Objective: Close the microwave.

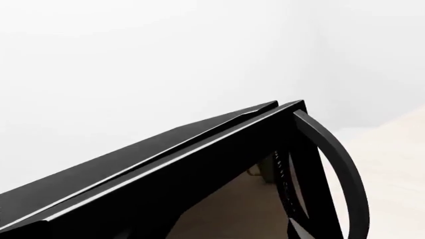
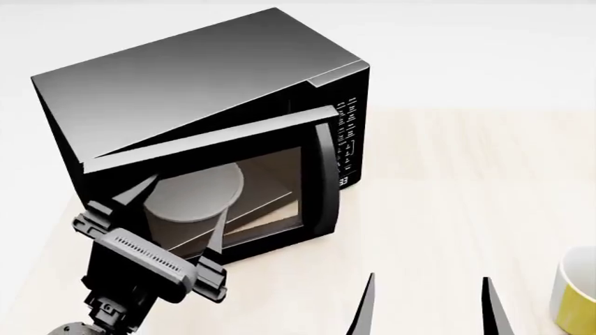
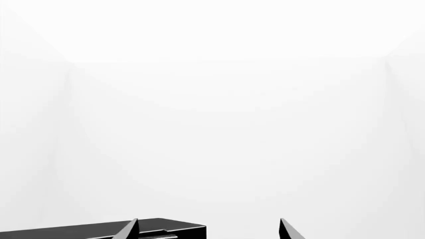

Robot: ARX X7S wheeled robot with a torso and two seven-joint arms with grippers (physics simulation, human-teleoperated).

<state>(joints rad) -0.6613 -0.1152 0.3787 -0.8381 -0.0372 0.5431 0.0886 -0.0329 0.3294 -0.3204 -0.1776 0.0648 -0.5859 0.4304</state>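
Left gripper [image 2: 177, 223], fingers spread and empty, stood against the ajar microwave [image 2: 214, 105] door [image 2: 233, 188]. Off-centre pushing risked slipping off, door unlatched.

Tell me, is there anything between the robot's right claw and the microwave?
No, nothing. In the head view, only bare wooden table lies between the right gripper and the microwave, whose door stands ajar.

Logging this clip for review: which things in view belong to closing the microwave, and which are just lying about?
Part of the job:
- microwave, its door partly open
- left gripper, open, against the door glass

Just there:
- yellow mug at the table's right edge
- right gripper, open, idle
- table
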